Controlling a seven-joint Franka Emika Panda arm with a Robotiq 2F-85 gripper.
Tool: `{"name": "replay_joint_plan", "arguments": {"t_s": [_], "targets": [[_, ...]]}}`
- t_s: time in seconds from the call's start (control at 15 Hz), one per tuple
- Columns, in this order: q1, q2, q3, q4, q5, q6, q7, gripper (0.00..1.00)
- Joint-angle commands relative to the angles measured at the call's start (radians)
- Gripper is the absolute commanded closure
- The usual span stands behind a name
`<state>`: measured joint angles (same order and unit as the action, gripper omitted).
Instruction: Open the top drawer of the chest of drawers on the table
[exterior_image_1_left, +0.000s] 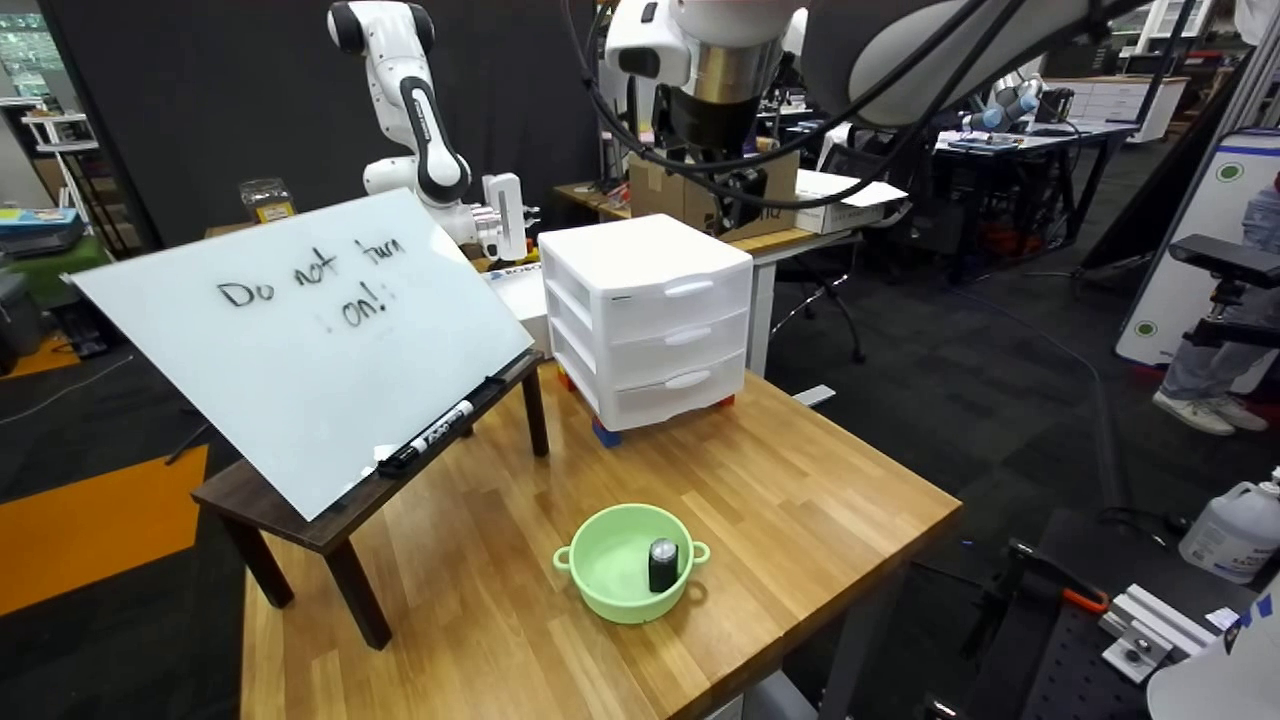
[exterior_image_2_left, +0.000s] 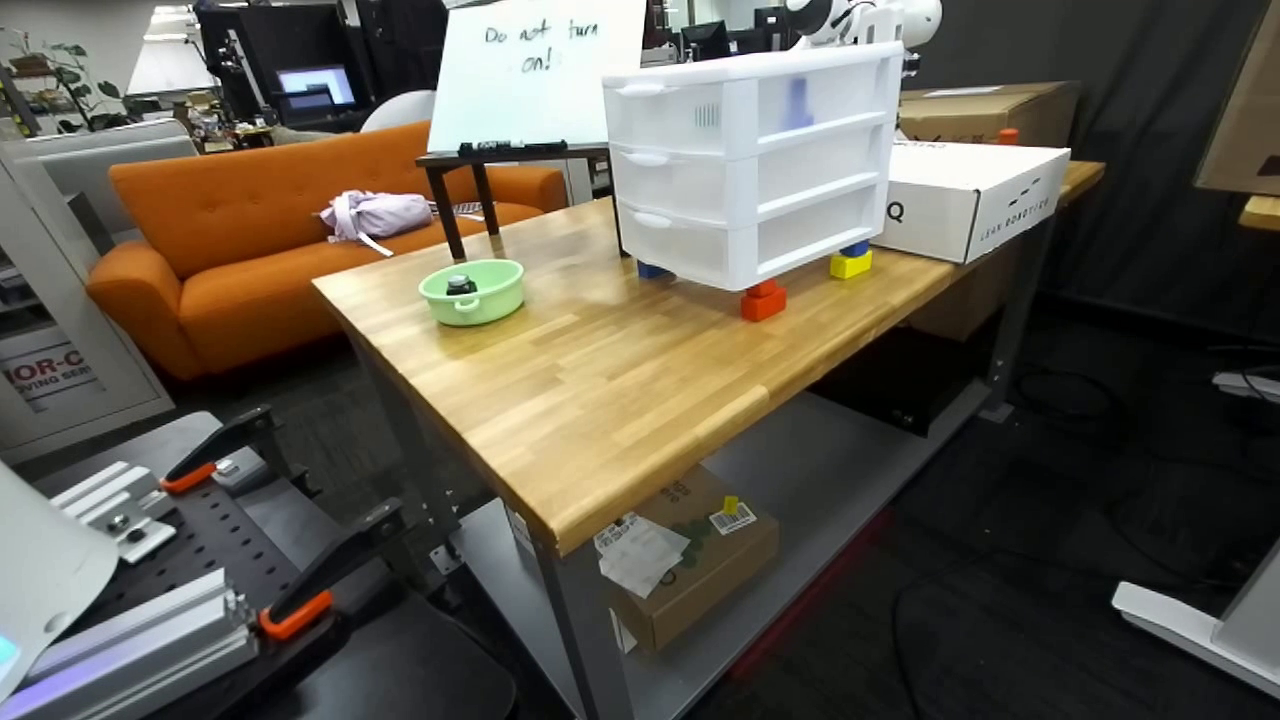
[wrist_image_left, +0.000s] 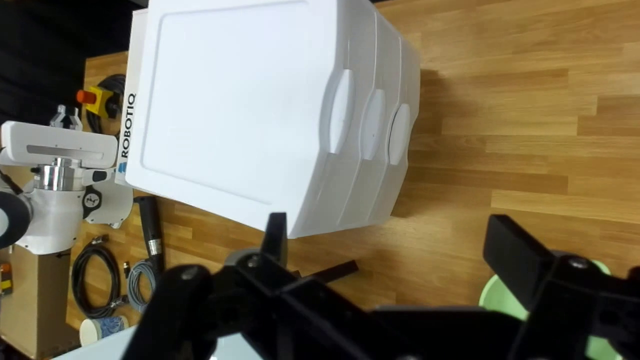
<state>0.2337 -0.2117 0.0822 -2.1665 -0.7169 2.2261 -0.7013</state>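
The white plastic chest of drawers (exterior_image_1_left: 645, 248) stands on the wood-topped table (exterior_image_1_left: 840, 520), raised on coloured blocks. It also shows in an exterior view (exterior_image_2_left: 742, 190) and in the wrist view (wrist_image_left: 230, 95). Its top drawer (exterior_image_1_left: 700, 298) is shut, flush with the two drawers below. The top drawer's handle (wrist_image_left: 341, 112) faces the bare wood in the wrist view. My gripper (exterior_image_1_left: 738, 195) is above the chest, apart from it. In the wrist view the gripper (wrist_image_left: 387, 220) is open, with its fingers wide apart and nothing between them. It is out of view in an exterior view.
A green bowl (exterior_image_1_left: 600, 560) holding a black object (exterior_image_1_left: 663, 568) sits in front of the chest. A whiteboard (exterior_image_1_left: 300, 350) leans on a low dark-brown table (exterior_image_1_left: 270, 510) beside it. A white box (exterior_image_2_left: 930, 200) is behind the chest. Another robot arm (exterior_image_1_left: 430, 130) stands farther back.
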Motion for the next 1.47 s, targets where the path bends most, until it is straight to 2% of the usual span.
{"name": "replay_joint_plan", "arguments": {"t_s": [0.0, 0.6, 0.87, 1.13, 1.4], "targets": [[-0.036, 0.043, -0.011, 0.011, 0.054, 0.078, -0.061, 0.0], [-0.054, 0.052, 0.003, 0.006, 0.04, 0.074, -0.033, 0.0], [-0.05, 0.053, 0.033, 0.011, -0.04, 0.066, 0.015, 0.0], [-0.042, 0.054, 0.067, 0.011, -0.166, 0.087, 0.052, 0.0], [-0.048, 0.06, 0.062, 0.012, -0.215, 0.12, 0.083, 0.0]]}}
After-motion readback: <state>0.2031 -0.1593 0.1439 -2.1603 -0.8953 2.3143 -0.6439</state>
